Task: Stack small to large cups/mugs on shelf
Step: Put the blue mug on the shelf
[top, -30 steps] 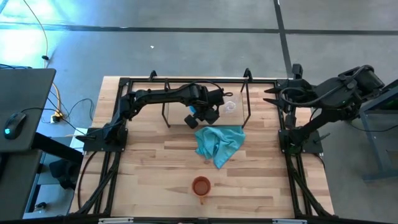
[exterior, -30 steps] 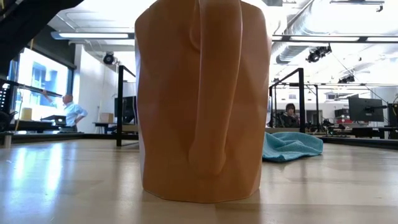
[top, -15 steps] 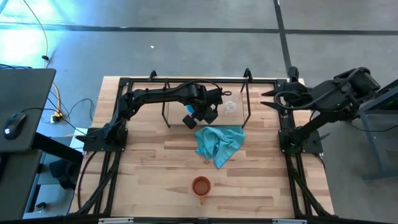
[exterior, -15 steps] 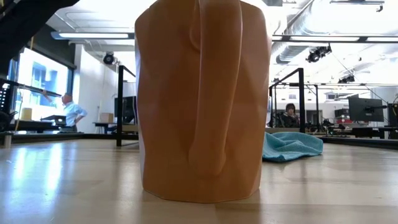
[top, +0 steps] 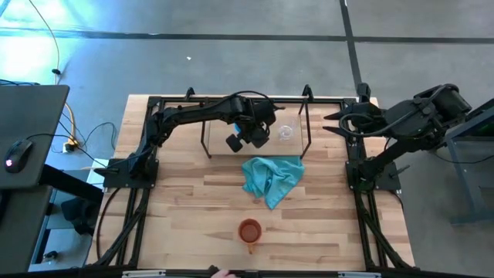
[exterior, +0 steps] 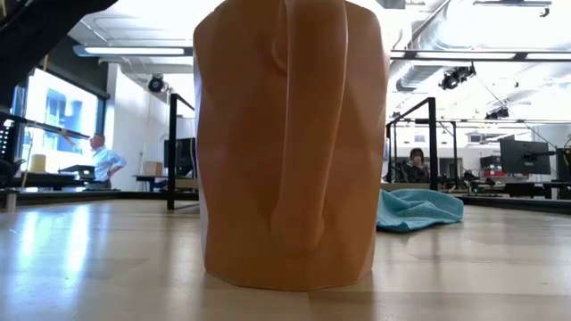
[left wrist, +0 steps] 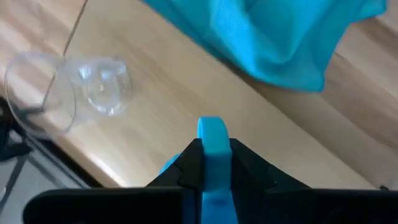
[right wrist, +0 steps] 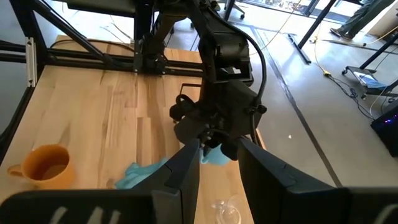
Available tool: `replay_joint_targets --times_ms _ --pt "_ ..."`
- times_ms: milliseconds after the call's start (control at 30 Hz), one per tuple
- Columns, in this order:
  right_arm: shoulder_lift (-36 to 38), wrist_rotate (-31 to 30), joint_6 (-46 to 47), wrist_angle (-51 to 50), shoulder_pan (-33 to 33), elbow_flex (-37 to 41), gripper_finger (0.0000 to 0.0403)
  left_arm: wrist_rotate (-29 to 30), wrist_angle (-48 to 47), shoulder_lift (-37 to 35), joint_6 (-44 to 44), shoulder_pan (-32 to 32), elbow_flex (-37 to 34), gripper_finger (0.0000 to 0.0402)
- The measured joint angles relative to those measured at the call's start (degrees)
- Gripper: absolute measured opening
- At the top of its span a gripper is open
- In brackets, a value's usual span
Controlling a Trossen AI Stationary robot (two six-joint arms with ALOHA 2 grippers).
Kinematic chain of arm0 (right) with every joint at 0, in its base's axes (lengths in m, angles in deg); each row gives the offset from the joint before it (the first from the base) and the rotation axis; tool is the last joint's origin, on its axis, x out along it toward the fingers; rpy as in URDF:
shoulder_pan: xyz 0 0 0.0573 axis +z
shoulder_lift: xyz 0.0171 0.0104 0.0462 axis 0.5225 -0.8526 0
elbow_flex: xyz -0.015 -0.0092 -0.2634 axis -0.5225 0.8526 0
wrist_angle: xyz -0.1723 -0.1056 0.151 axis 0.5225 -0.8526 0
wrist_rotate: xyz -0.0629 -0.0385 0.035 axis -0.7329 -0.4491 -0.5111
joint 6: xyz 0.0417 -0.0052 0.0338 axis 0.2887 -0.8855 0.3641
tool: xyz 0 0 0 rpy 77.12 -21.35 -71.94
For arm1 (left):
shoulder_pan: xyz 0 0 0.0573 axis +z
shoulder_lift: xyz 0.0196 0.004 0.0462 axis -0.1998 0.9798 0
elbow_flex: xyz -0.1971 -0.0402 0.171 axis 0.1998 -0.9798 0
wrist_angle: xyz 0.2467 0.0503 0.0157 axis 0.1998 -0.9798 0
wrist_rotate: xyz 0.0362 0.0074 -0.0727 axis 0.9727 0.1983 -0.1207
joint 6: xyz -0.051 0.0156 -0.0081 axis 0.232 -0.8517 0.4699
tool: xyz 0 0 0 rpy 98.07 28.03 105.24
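Three vessels in play, and only one is off the table. Up at the back, the left gripper (top: pixel 248 139) hangs over the shelf (top: pixel 207 139), its fingers (left wrist: pixel 249 171) clamped tight on the handle of the bright blue mug (left wrist: pixel 212 155); from overhead the mug is nearly hidden under the wrist. Just beside it, the small clear glass cup (top: pixel 286 133) sits on the shelf's light wood surface, apart from the mug. The left wrist view shows the glass cup (left wrist: pixel 74 93) standing upright, with the teal cloth (left wrist: pixel 273 37) beyond it. That cloth (top: pixel 270 179) lies crumpled in the middle of the table (top: pixel 177 208), just in front of the shelf. Well away, near the front edge, the orange-brown mug (top: pixel 249 230) stands upright and alone, filling the low view (exterior: pixel 290 143). Over on the far right corner, the right gripper (top: pixel 333 123) waits above the table's edge, its fingers (right wrist: pixel 180 171) parted and holding nothing.
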Motion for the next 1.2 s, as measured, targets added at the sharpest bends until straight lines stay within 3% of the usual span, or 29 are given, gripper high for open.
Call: replay_joint_targets --times_ms 1200 --pt "0.0 0.54 -2.43 -0.26 0.0 0.0 0.0101 -1.59 1.27 3.93 -6.45 -0.19 -0.11 0.0039"
